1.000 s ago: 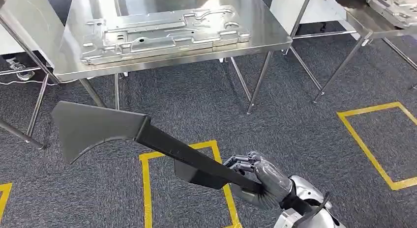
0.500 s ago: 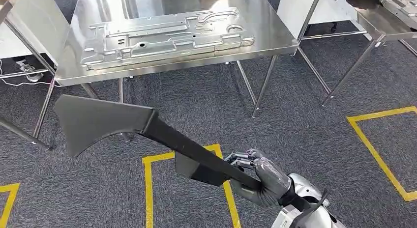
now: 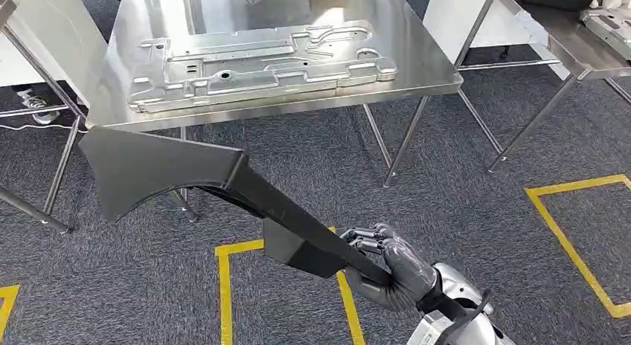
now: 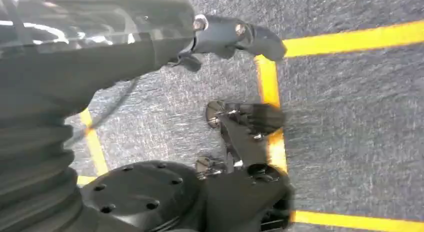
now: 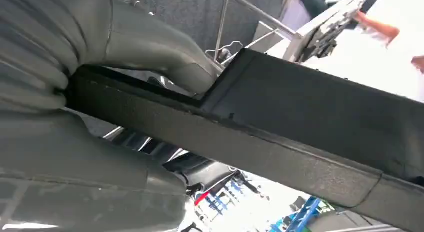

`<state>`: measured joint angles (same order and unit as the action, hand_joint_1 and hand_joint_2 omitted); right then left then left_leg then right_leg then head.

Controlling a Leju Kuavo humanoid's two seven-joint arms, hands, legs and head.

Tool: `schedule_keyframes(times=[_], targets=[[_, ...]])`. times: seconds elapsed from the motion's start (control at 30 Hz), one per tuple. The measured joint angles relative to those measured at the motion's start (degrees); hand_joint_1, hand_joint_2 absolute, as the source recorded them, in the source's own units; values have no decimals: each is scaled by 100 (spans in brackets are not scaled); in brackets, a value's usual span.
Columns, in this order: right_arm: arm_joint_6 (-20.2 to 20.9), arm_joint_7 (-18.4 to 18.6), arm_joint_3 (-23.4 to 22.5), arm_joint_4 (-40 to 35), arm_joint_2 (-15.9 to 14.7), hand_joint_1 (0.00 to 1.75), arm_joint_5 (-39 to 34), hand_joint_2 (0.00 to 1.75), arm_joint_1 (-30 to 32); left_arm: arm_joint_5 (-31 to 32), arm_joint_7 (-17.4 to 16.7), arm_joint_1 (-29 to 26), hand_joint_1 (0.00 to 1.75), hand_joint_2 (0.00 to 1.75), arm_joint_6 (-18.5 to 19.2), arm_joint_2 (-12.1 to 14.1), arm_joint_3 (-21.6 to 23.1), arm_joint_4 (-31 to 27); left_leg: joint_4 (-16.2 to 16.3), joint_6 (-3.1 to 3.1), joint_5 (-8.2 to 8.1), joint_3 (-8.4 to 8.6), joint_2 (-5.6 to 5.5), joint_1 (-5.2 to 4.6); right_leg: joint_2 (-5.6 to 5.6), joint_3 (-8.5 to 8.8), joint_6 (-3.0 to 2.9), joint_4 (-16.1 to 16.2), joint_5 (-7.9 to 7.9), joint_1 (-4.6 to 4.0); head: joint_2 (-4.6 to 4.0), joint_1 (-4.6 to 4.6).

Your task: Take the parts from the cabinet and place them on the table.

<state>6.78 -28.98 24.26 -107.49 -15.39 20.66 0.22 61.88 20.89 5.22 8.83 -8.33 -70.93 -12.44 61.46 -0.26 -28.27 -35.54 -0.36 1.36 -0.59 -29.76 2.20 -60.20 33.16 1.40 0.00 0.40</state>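
Note:
My right hand [image 3: 394, 267] grips one end of a long black part [image 3: 290, 222], low in the head view. The part runs up and to the left, and its wide flared end [image 3: 156, 170] hangs over the carpet just short of the steel table's front edge [image 3: 298, 107]. In the right wrist view the grey thumb [image 5: 150, 47] wraps over the black part [image 5: 300, 117]. A stamped silver metal panel [image 3: 260, 62] lies flat on the table. My left hand [image 4: 240, 37] hangs over the carpet with a dark finger stretched out and nothing in it.
The table stands on thin steel legs [image 3: 402, 140]. A second steel table [image 3: 565, 40] with more parts is at the far right. Yellow tape outlines [image 3: 223, 285] [image 3: 573, 241] mark the grey carpet. A person's shoe [image 3: 30, 103] shows at the far left.
The whole picture has shifted: the camera has come closer to the table. The part stays in my right hand, and its wide end now reaches the table's front left edge.

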Motion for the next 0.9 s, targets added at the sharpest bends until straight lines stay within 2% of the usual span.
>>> schedule_keyframes(times=[0.03, 0.07, 0.1, 0.13, 0.17, 0.2, 0.27, 0.3, 0.33, 0.37, 0.43, 0.47, 0.5, 0.53, 0.57, 0.6, 0.63, 0.67, 0.7, 0.73, 0.77, 0.8, 0.83, 0.87, 0.9], targets=[[-13, -11, -4, 0, 0, 175, 2, 175, 1, 2, 16, 13, 0, 175, 0, 7, 0, -2, -3, 26, -16, 20, 1, 2, 1, -192, 0, -336, 149, -11, 0, 2], [-18, -15, -11, 0, 0, 175, 9, 175, 11, 9, 20, 14, 0, 175, 2, 11, 0, -2, -4, 53, -35, 33, 1, -4, 1, -505, 4, -865, 348, -14, 0, 2], [-20, -15, -18, 0, 0, 175, 17, 175, 41, 20, 31, 14, 0, 175, 2, 13, 2, -2, -3, 78, -57, 46, 0, -13, 1, -801, 5, -1324, 474, -14, 0, 2], [-24, -20, -20, 0, 0, 175, 20, 175, 69, 35, 40, 13, 0, 175, 2, 19, 2, -2, -3, 82, -79, 66, -9, -20, 1, -1039, 6, -1641, 501, -14, 0, 2], [-29, -28, -20, 0, 0, 175, 20, 175, 89, 42, 53, 10, 0, 175, 2, 31, 0, -2, -3, 83, -105, 99, -23, -24, 1, -1159, 1, -1694, 380, -15, 0, 2], [-37, -37, -22, 0, 0, 175, 20, 175, 102, 44, 62, 8, 0, 175, 2, 35, 2, -2, -3, 77, -137, 149, -42, -26, 1, -1128, -9, -1470, 117, -16, 0, 2], [-77, -48, -39, -2, 0, 175, 20, 175, 123, 63, 79, 13, 0, 175, 2, 39, 0, -2, -7, 48, -213, 270, -76, -26, 2, -794, -49, -491, -570, -28, 0, 2], [-81, -50, -48, -2, -4, 175, 20, 175, 129, 68, 81, 8, 0, 175, 2, 39, 2, -2, -21, 21, -247, 300, -82, -21, 4, -671, -74, -139, -682, -44, 0, 2], [-88, -50, -57, -9, -7, 175, 22, 175, 147, 68, 83, 24, 0, 175, 2, 43, 2, -2, -13, -15, -269, 306, -101, -63, 9, -616, -73, -56, -619, -85, 0, 6], [-90, -57, -68, -13, -7, 175, 30, 175, 160, 68, 81, 22, 0, 175, 2, 52, 2, -2, -36, -38, -270, 302, -97, -56, 8, -621, -71, -47, -585, -85, 0, 7], [-96, -57, -89, -15, -9, 175, 39, 175, 188, 70, 83, 18, 0, 175, 2, 59, 2, -2, -114, -98, -269, 350, -87, -47, 24, -620, -106, -34, -557, -94, 0, 9], [-101, -59, -92, -20, -11, 175, 41, 175, 191, 70, 86, 25, 0, 175, 2, 65, 2, -4, -116, -148, -300, 382, -81, -75, 29, -551, -127, 28, -565, -37, 0, 4], [-105, -59, -92, -26, -11, 175, 46, 175, 200, 70, 90, 28, 0, 175, 2, 85, 2, -4, -10, -151, -347, 383, -48, -62, 29, -495, -155, 53, -553, -26, -2, 4], [-114, -68, -92, -26, -11, 175, 46, 175, 201, 70, 94, 29, 0, 175, 2, 85, 2, -4, 265, -150, -489, 260, -17, -64, 25, -455, -200, 56, -525, -22, 0, 2], [-116, -61, -92, -26, -11, 175, 52, 175, 207, 74, 90, 25, 0, 175, 6, 87, 2, -4, 687, -155, -674, 61, -15, -62, 22, -418, -223, 55, -500, -23, 0, 2], [-118, -61, -90, -26, -11, 175, 61, 175, 224, 81, 92, 21, 0, 175, 9, 90, 4, -4, 1203, -157, -868, -213, -15, -65, 21, -382, -235, 55, -467, -29, 0, 2], [-129, -61, -92, -26, -11, 175, 83, 175, 241, 83, 92, 13, 0, 175, 11, 90, 4, -4, 1581, -160, -945, -434, -15, -64, 22, -349, -241, 55, -437, -32, 0, 2], [-136, -59, -94, -26, -11, 175, 96, 175, 261, 85, 92, 9, 0, 175, 11, 90, 4, -4, 1672, -161, -869, -534, -15, -63, 27, -304, -239, 55, -407, -32, 0, 2], [-151, -61, -96, -26, -11, 175, 100, 175, 278, 94, 92, 10, 0, 175, 11, 92, 4, -4, 1493, -164, -670, -498, -14, -60, 35, -254, -231, 55, -372, -28, 0, 2], [-171, -63, -101, -26, -11, 175, 109, 175, 288, 103, 90, 13, 0, 175, 11, 96, 4, -4, 1095, -161, -380, -369, -13, -54, 41, -194, -217, 52, -334, -22, 0, 2], [-188, -63, -103, -26, -11, 175, 131, 175, 290, 107, 86, 13, 0, 175, 9, 107, 4, -4, 551, -160, -45, -167, -7, -44, 44, -120, -196, 52, -287, -17, 0, 2], [-197, -63, -111, -26, -11, 175, 140, 175, 291, 109, 83, 12, 0, 175, 9, 109, 4, -4, 116, -158, 137, -24, 5, -29, 44, -72, -164, 49, -236, -16, 0, 2], [-201, -66, -122, -31, -11, 175, 151, 175, 290, 112, 75, 15, 0, 175, 9, 109, 4, -2, 64, -167, 49, 28, -2, -64, 46, -92, -121, 26, -202, -74, -2, 2], [-208, -63, -127, -37, -11, 175, 162, 175, 298, 111, 66, 24, 0, 175, 4, 109, 7, -2, 53, -115, 23, 11, -10, -55, 46, -99, -98, 38, -202, -72, 0, 4], [-210, -55, -129, -39, -11, 175, 177, 175, 307, 129, 46, 13, 0, 175, 0, 109, 7, 0, 43, -94, 11, 4, -15, -72, 46, -91, -89, 67, -205, -63, 0, 2]])
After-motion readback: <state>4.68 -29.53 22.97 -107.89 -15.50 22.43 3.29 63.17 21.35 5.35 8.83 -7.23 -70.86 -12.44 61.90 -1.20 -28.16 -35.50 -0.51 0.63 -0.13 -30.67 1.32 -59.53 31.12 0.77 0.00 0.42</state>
